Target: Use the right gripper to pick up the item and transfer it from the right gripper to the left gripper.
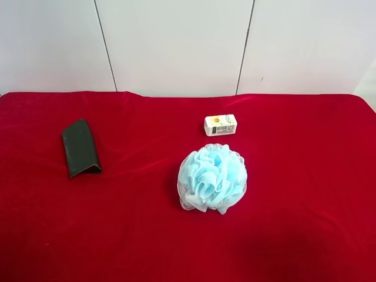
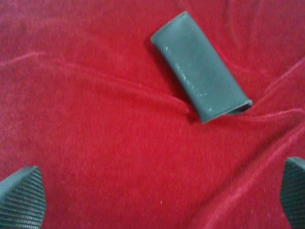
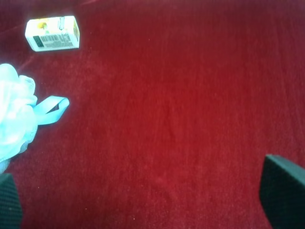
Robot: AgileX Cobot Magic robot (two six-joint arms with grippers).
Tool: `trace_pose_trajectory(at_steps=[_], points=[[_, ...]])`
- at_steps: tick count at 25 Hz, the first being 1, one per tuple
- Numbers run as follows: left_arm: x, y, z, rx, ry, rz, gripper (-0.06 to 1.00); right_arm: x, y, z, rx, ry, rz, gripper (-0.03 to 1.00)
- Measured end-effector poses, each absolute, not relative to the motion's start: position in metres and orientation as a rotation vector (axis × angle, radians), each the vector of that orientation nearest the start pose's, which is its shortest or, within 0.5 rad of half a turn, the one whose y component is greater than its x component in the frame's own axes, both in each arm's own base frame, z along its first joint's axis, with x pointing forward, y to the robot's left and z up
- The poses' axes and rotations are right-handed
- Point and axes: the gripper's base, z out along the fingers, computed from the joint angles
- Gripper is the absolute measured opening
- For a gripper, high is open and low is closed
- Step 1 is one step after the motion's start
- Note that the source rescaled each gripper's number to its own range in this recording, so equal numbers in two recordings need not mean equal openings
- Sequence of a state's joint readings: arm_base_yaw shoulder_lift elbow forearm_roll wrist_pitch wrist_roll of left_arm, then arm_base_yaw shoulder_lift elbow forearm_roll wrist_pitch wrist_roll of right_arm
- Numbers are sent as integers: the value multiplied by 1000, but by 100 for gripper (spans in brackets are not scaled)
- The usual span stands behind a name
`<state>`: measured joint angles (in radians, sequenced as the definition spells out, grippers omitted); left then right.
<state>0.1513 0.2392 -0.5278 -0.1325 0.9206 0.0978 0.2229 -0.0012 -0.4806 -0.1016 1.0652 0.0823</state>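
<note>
The item, a long flat dark grey-black case (image 1: 80, 148), lies on the red cloth at the exterior high view's left. It also shows in the left wrist view (image 2: 200, 67), lying flat and apart from the left gripper (image 2: 159, 198), whose jaws stand wide open and empty. The right gripper (image 3: 143, 200) is open and empty over bare red cloth, with the light blue mesh puff (image 3: 16, 117) and the small white box (image 3: 52, 33) off to one side. No arm or gripper shows in the exterior high view.
The light blue bath puff (image 1: 212, 178) sits near the middle of the red cloth (image 1: 294, 205). The small white printed box (image 1: 220, 124) lies just behind it. A white panelled wall (image 1: 176, 41) stands behind the table. The cloth is wrinkled around the case.
</note>
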Motion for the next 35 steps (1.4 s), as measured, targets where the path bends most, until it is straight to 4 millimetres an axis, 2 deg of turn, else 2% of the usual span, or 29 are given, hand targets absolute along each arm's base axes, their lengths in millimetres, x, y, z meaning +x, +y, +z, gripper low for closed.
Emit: trace_pose_trajectory(at_steps=[5, 11, 23, 35], points=[[15, -7, 295, -64, 1998, 4, 98, -1, -9, 272, -141, 2059, 66, 99], [-6, -8, 286, -45, 2003, 43, 98, -1, -9, 272, -141, 2059, 66, 99], [-7, -7, 281, 142, 2014, -77, 98, -1, -9, 272, -141, 2059, 66, 99], [-7, -7, 281, 146, 2014, -84, 98, -1, -9, 272, -141, 2059, 66, 99]])
